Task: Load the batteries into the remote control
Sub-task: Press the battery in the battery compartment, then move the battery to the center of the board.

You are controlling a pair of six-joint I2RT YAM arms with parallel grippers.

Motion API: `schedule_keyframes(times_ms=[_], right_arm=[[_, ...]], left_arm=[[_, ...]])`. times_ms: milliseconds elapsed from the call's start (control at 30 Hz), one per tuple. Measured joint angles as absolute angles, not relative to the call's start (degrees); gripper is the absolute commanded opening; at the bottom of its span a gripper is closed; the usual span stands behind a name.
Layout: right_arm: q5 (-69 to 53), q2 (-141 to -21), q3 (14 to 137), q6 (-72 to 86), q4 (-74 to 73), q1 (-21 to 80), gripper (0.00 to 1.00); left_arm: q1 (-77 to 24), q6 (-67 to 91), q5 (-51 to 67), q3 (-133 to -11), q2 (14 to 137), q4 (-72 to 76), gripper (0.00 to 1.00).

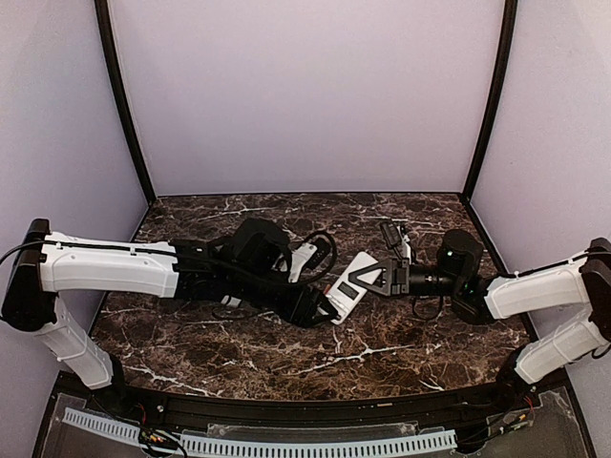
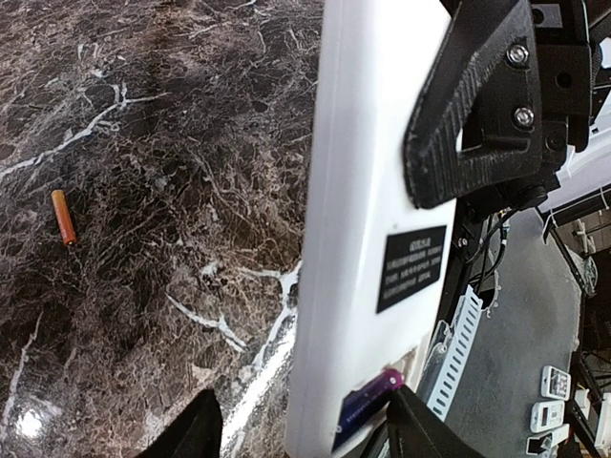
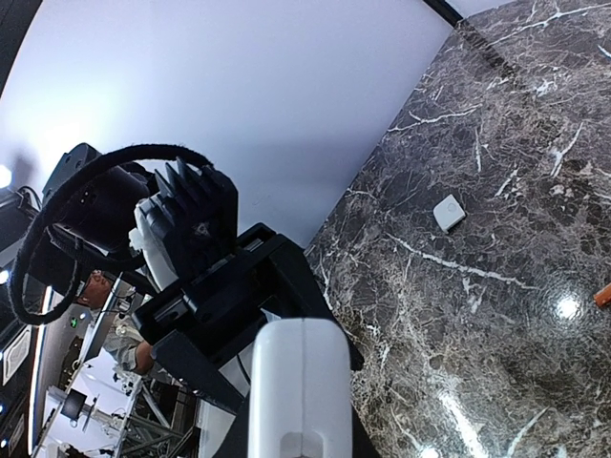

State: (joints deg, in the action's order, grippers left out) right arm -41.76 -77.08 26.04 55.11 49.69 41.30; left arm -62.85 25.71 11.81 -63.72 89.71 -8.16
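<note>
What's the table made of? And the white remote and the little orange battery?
The table looks like polished dark marble or a marble-look sheet: white veins, shiny light spots. The remote looks like smooth white plastic, evenly coloured, slightly glossy. The orange battery seems metal under a shiny coloured wrap, though it's too small to be sure.

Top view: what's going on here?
The right gripper holds the small flat white plastic remote control. The left gripper stands open at its end, where the dark blue-purple cylindrical battery sits against it. The orange cylindrical battery lies on the dark marble table, not yet loaded.
</note>
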Motion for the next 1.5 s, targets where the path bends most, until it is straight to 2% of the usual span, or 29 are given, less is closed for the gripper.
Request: schedule_keyframes(times_ms=[300, 467, 533, 567, 633, 767, 867, 1067, 1300, 1500], right_arm=[[-41.3, -77.1, 26.0, 54.7, 49.6, 41.2, 0.0], [-40.9, -77.1, 26.0, 54.5, 49.2, 41.1, 0.0], [-40.9, -77.1, 26.0, 54.4, 48.7, 41.0, 0.0], [-40.9, -77.1, 26.0, 54.4, 48.4, 40.9, 0.0], [-41.1, -77.0, 26.0, 54.5, 48.3, 40.5, 0.0], [-41.3, -75.5, 25.8, 54.5, 47.2, 38.6, 0.0], [-41.1, -72.1, 25.1, 54.0, 44.6, 35.6, 0.0], [-39.8, -65.0, 22.4, 51.7, 36.5, 28.7, 0.0], [-39.0, -58.3, 20.2, 48.9, 25.4, 20.9, 0.0], [-39.4, -55.7, 19.6, 47.3, 21.3, 17.3, 0.0]], left_arm=[[-61.9, 27.8, 13.3, -63.7, 90.0, -7.3, 0.41], [-61.9, 27.7, 13.6, -63.7, 90.2, -7.4, 0.38], [-61.9, 27.4, 14.0, -64.0, 90.7, -7.5, 0.47], [-61.9, 27.1, 14.0, -64.3, 91.0, -7.7, 0.57], [-61.8, 25.9, 14.2, -64.9, 91.7, -8.4, 0.67], [-60.9, 22.8, 13.2, -66.2, 91.9, -11.7, 0.81], [-59.0, 20.0, 12.3, -67.2, 91.8, -13.6, 0.83], [-54.4, 15.3, 6.8, -73.6, 92.8, -20.4, 0.75], [-53.5, 11.7, 0.5, -86.4, 105.1, -24.7, 0.7], [-53.5, 11.4, -1.3, -92.4, 117.4, -28.3, 0.59]])
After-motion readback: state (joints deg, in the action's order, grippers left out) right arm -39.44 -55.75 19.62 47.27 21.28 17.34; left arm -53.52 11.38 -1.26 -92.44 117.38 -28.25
